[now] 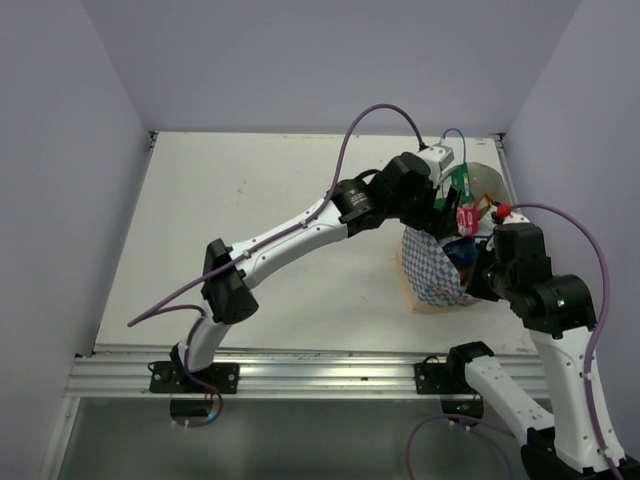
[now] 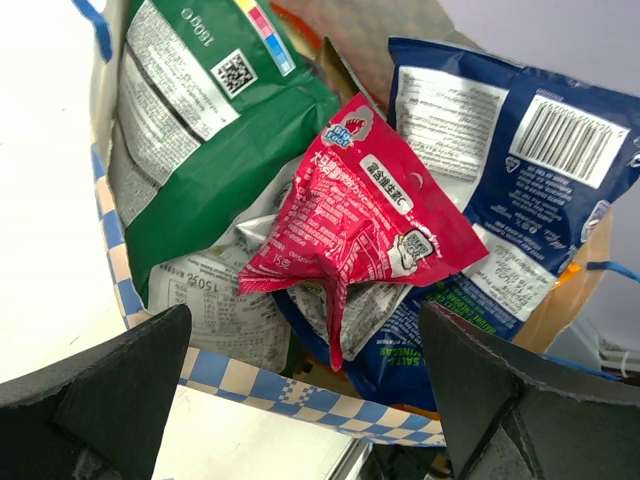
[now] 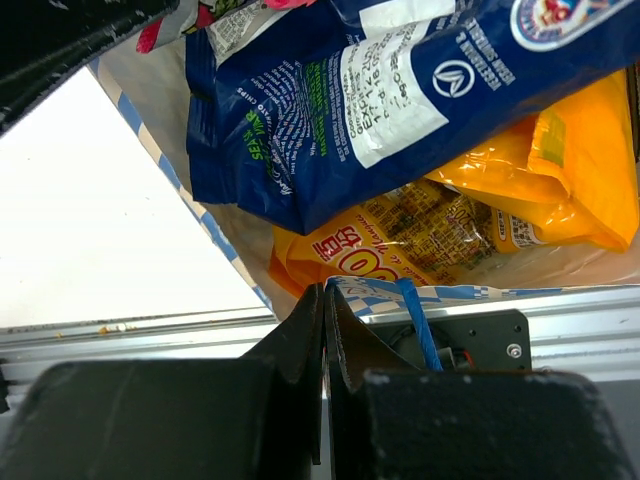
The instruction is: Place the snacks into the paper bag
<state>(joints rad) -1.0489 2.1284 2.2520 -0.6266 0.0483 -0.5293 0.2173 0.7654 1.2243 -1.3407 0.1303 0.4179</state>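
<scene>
Right gripper (image 3: 323,296) sits closest in its own wrist view: both fingers are pressed flat together with no gap. The tips sit right against the checkered rim of the paper bag (image 3: 372,291), next to a blue cord handle (image 3: 412,322). Honestly can't tell whether the paper edge is actually pinched between them or just touching.

Left gripper (image 2: 305,340) is the opposite, spread as wide as it goes with nothing in it. It hangs right over the bag's mouth, one dark finger (image 2: 100,390) at each lower corner of the left wrist view.

Inside the bag it's a proper pile of snacks:
- pink packet (image 2: 360,220) on top, crumpled, lying right under the open gripper
- green-white bag (image 2: 200,120) leaning against the left wall, barcode side up
- blue-white packet (image 2: 500,150) on the right, partly under the pink one
- orange packet (image 3: 560,170) lower down, under the blue-white one
- a yellow-orange bag with red lettering (image 3: 400,240) beneath that, near the rim

From the top camera, the paper bag sits on the right side of the counter (image 1: 280,220), close to the right edge, between the two grippers. Its checkered side faces the arm bases. The left arm reaches across the counter to it, and the right arm comes in from the near right.
</scene>
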